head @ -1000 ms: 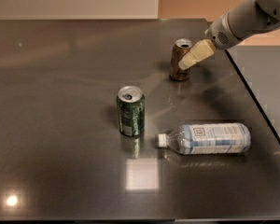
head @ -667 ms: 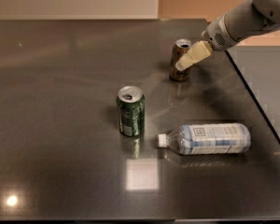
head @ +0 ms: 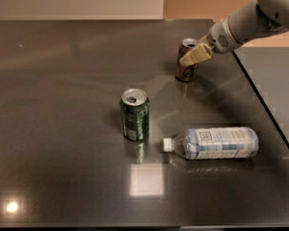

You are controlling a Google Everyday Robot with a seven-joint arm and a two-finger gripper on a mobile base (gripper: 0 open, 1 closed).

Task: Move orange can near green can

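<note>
**Ana:** Where did the small brownish-orange metal drink can [head: 185,72] stand?

**Ben:** Upright on the dark, glossy worktop [head: 62,81], right at the gripper [head: 192,57]. The gripper's pale tip lay slanted across the can's upper front, touching it or very nearly so.

**Ana:** Was it clamped on the can?

**Ben:** I could not tell. Only one side of the gripper showed, and the other side was hidden behind the can. It may have been holding the can or only set about it.

**Ana:** Why did it come in at that angle?

**Ben:** The grey arm [head: 245,23] reached in from above the worktop's right-hand edge, as the camera saw it. So the gripper met the can high up, and the can's base rested flat on the worktop. I judged that a hold on the upper half would suit a lift or a slide without tipping the can.

**Ana:** And the dark green metal drink can [head: 135,114]?

**Ben:** It stood upright, well apart from the gripper, nearer the camera and off to the left as the camera saw it.

**Ana:** Was anything in the way?

**Ben:** A clear plastic bottle with a pale label [head: 214,143] lay on its side, nearer the camera than the gripper. Its white cap pointed toward the green can. The worktop between the gripper and the green can was bare. I reckoned the side of the green can facing the gripper was the natural place to set the orange can down. The bottle left the green can's other flank open.

**Ana:** How far along was the task?

**Ben:** Barely begun, by my reading, because the two cans stood well apart.
</note>
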